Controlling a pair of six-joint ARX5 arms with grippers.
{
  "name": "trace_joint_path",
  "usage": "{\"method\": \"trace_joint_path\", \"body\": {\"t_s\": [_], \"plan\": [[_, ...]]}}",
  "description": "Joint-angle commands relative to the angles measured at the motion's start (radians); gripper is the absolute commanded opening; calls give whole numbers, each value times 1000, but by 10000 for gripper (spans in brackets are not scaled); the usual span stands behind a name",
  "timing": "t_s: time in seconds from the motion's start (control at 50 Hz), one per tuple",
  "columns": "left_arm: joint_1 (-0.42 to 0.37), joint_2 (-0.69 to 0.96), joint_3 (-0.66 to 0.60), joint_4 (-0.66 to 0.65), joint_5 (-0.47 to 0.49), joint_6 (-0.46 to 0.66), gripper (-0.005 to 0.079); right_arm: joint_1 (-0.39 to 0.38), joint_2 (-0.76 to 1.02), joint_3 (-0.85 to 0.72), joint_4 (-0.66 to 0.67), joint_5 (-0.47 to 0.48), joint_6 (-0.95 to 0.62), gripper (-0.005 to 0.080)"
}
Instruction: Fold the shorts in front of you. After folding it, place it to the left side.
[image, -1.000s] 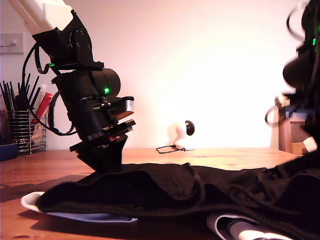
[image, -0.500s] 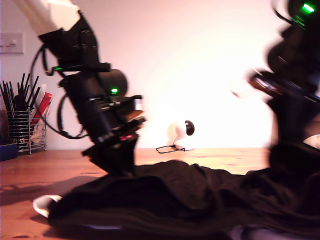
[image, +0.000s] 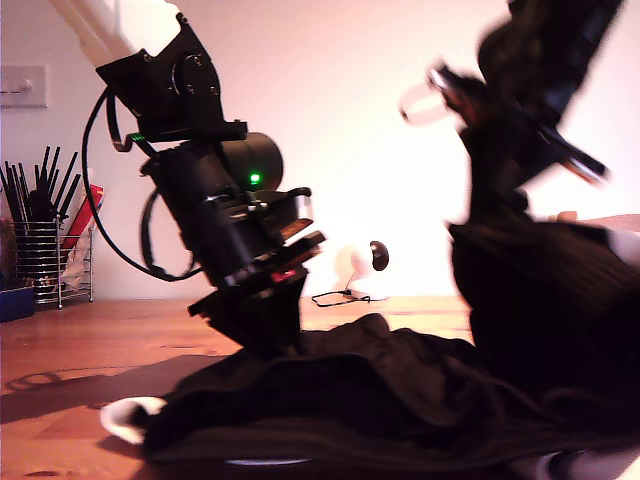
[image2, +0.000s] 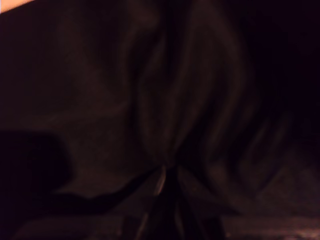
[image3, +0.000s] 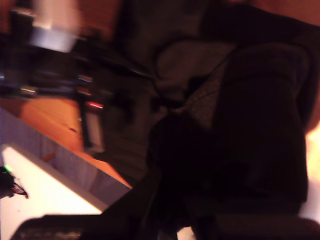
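The black shorts lie bunched on the wooden table, with a white band showing at their end on the exterior view's left. My first gripper presses down into them left of centre in the exterior view. Its wrist view shows dark fabric gathered to a pinch at the shut fingertips. My second gripper, blurred and raised on the exterior view's right, holds up a hanging fold of the shorts. The second wrist view looks down on the first arm.
A small white round camera with its cable sits on the table behind the shorts. A wire holder of black utensils and a blue container stand at the exterior view's far left. A wall switch is above them.
My first arm shifted toward the exterior view's right, my second toward the left. My second gripper rose high, lifting that end of the shorts off the table. The fabric has bunched together, dragging the white-banded end along.
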Motion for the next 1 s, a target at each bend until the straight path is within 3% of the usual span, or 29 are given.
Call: {"method": "trace_joint_path", "body": {"t_s": [0.0, 0.24, 0.42, 0.56, 0.74, 0.98], "plan": [[-16, 40, -25, 14, 28, -10, 57, 12, -11, -2, 6, -4, 3, -13], [-79, 41, -25, 50, 41, -51, 57, 19, -11, -2, 15, -3, 6, -13], [-145, 52, -25, 61, -40, -50, 57, 18, -11, -2, -2, -3, -11, -13], [-179, 84, -25, 71, -45, -61, 56, 17, -11, -2, -30, -2, -46, -13], [-203, 109, -25, 81, -24, -96, 57, 11, -17, -2, -53, 1, -77, -13], [-235, 109, -24, 191, 54, -185, 56, -42, -50, -2, -75, -1, -106, -13]]}}
